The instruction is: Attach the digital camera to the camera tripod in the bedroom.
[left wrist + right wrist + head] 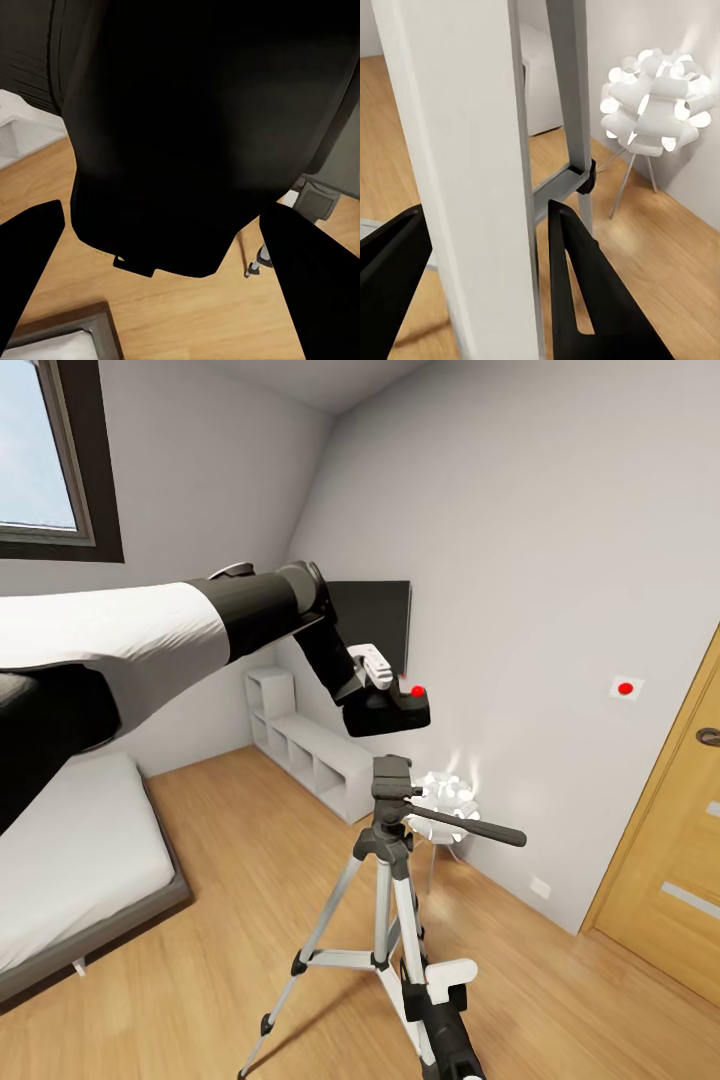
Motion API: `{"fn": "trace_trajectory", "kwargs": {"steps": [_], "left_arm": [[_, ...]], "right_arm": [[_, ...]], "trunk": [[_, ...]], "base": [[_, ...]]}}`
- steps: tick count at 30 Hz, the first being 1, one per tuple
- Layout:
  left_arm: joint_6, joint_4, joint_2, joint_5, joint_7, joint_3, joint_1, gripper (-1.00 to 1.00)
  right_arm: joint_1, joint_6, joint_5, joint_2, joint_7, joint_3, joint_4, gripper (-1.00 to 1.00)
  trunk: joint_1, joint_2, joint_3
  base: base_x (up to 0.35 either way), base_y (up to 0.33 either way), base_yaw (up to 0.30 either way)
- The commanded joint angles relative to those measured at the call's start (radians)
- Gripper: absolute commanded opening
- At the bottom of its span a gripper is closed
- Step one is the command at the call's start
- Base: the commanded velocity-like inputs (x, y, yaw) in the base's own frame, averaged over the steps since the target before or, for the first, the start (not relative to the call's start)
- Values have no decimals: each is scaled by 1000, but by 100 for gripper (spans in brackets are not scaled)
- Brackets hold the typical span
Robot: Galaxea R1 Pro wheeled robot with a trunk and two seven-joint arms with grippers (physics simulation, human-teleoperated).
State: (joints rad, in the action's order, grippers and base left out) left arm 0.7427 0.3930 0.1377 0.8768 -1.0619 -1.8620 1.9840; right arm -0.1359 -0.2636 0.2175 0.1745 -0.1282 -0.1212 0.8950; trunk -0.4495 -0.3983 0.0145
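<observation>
From the head view, the left gripper [385, 695] grasps the digital camera [398, 710] just above and slightly left of the camera tripod [390, 830]'s black pan head, the two apart, so the mount lies downward. The left wrist view shows the camera's dark body [202, 135] clamped between the fingers [26, 262]. In the right wrist view, the right gripper [484, 277] straddles a silver tripod leg [472, 172], fingers against its sides, apparently steadying it.

Light wood floor [250, 880] of the bedroom, carrying the camera tripod [385, 880], whose silver-grey legs stand spread on the boards. Directly on the floor also stand a low grey bed [80, 870] at one side, a white cubby shelf [310, 755] along the wall, and a white ball-shaped lamp [448, 800] on thin legs just behind the tripod.
</observation>
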Motion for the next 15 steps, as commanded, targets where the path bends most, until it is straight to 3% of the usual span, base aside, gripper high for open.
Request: {"fn": "trace_trajectory", "kwargs": {"steps": [1,15], "left_arm": [[6,0,0,7,-1,-5,1,-100],[6,9,0,7,0,-6,-4,-100]], "right_arm": [[-1,0,13,0,-9,-2,0,-100],[-1,0,12,0,-8,-2,1,-100]], "trunk": [[-1,-2,1],[-1,-2,1]], "base": [[0,0,0],[0,0,0]]}}
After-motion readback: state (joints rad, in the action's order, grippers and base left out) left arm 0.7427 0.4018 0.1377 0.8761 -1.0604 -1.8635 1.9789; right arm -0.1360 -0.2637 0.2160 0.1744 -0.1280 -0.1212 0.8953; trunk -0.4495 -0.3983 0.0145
